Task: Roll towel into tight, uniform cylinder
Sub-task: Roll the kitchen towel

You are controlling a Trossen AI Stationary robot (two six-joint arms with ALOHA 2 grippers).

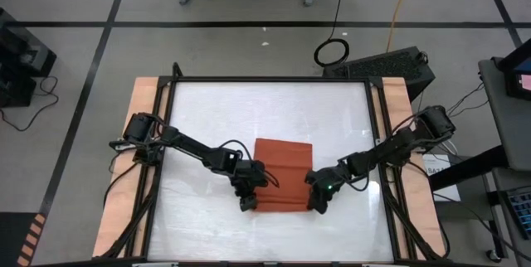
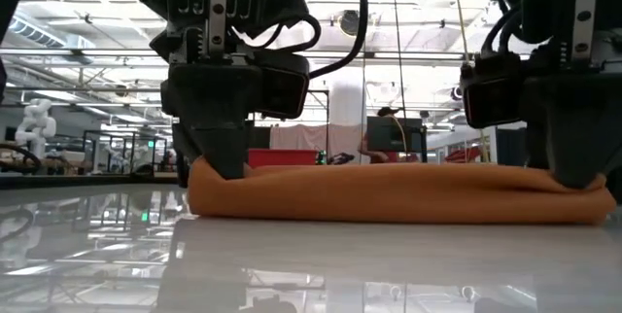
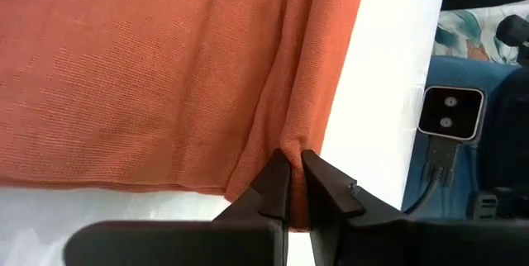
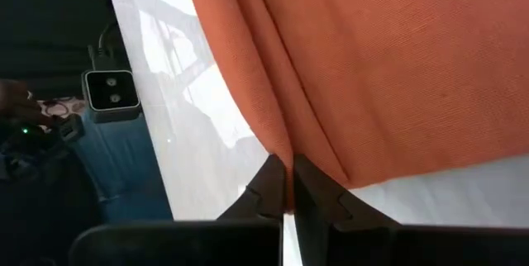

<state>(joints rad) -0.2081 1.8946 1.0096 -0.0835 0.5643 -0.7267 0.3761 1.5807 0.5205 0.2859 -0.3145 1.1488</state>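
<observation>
Towel (image 1: 284,172): rust-orange, lying flat near the middle of the white table (image 1: 207,118), toward its near edge; near edge already lifted into a low fold or first turn, which reads in the low view as a thick rounded ridge (image 2: 389,196) running the width of the cloth; the rest lies spread away from the arms.

Left gripper (image 1: 247,203): at the near left corner of the towel; fingers nearly closed, pinching a pleat of fabric (image 3: 291,167) between the tips. Right gripper (image 1: 318,205): at the near right corner, mirror position; fingers likewise drawn narrow on a gathered fold (image 4: 285,167). Both arms equally close to the work; neither idle.

Key relation: long axis of the fold runs left to right, from one gripper to the other; unrolled cloth lies beyond both grippers, away from the robot; judgement: the roll must advance in that direction, both ends moving together, or the cylinder will come out coned or loose at one end.

Progress, as judged: early; most of the towel is flat.

Writing: no brand, label or legible text on the towel or the grippers; none readable elsewhere.
</observation>
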